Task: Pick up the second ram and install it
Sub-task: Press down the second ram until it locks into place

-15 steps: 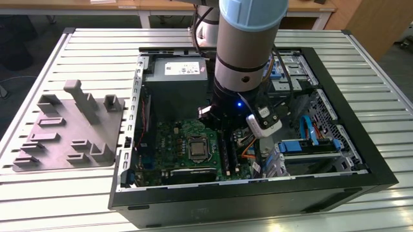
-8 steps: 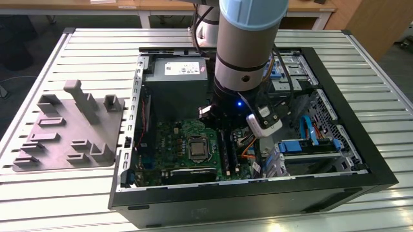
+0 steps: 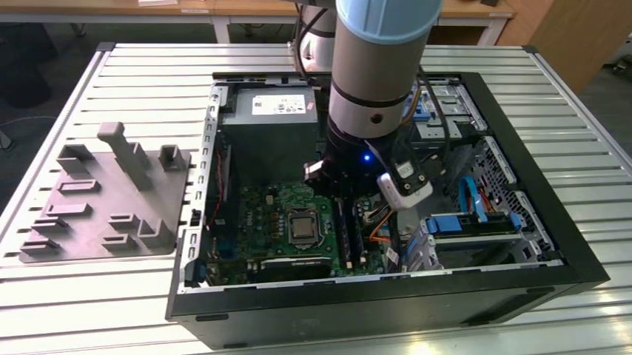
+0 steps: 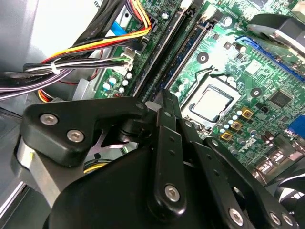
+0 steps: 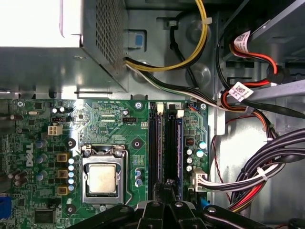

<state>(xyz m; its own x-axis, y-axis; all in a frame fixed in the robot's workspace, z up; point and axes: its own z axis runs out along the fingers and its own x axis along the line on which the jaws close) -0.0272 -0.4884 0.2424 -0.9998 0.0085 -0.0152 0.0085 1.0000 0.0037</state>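
Observation:
My gripper is down inside the open computer case, over the memory slots to the exterior view's right of the processor socket. In both wrist views its black fingers are drawn together, gripper and gripper, on nothing. The slots lie side by side, black with pale latches. In the second wrist view the dark slots run away from the fingertips.
A grey holder tray lies on the slatted table at the exterior view's left of the case. The power supply stands behind the green motherboard. Cable bundles and a blue drive cage crowd the slots' other side.

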